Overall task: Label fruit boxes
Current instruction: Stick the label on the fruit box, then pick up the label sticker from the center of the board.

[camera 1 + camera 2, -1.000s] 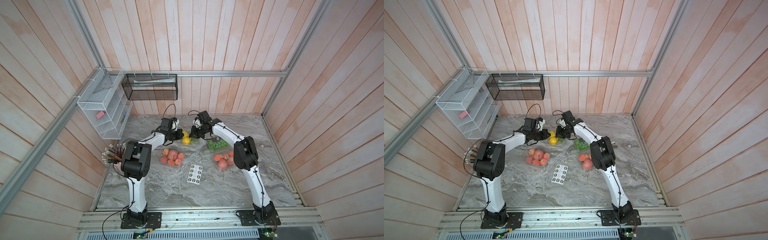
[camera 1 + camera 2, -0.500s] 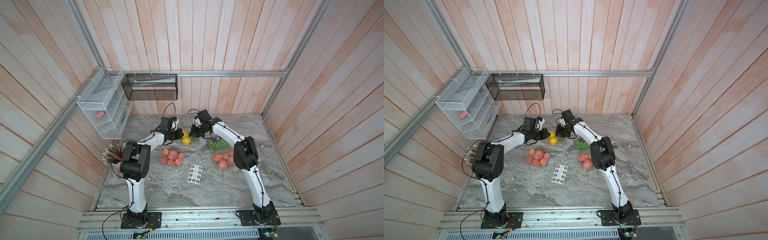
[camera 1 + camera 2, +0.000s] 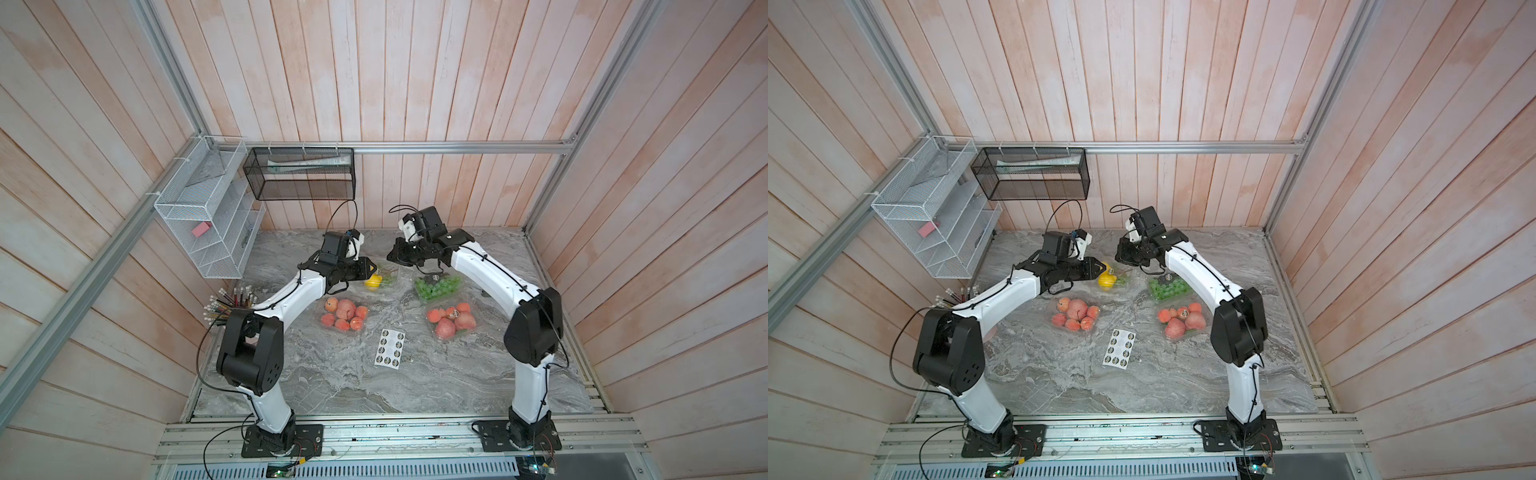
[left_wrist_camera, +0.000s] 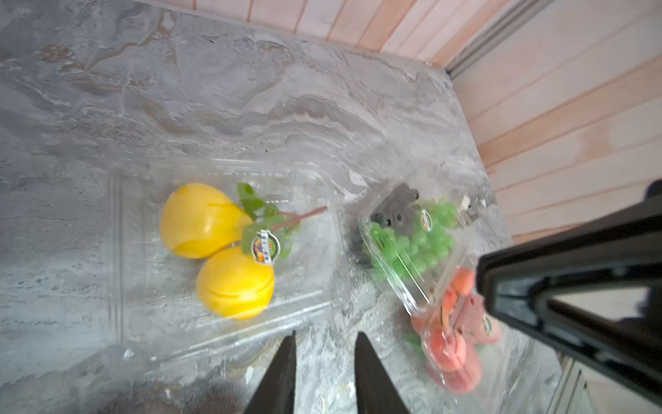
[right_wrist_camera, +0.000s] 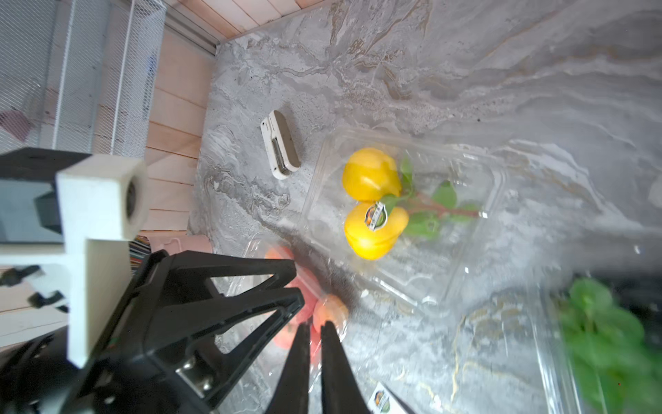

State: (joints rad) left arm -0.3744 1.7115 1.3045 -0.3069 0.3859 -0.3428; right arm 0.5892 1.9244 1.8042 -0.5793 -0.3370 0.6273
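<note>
One yellow-fruit box (image 4: 143, 200) (stickered), left pincer (image 4: 326, 335) ajar, right pincer (image 5: 316, 325) ajar

Both top views looked down on the whole desk (image 3: 374, 386) from high up front. Both wrist cameras, seemingly facing each other, closely shared the yellow-fruit box (image 4: 143, 286).

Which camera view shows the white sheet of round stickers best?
A top view: the whole sticker sheet lies flat and unobstructed in both top views. The right wrist view catches only one corner at the frame edge; the left wrist view misses it.
</note>
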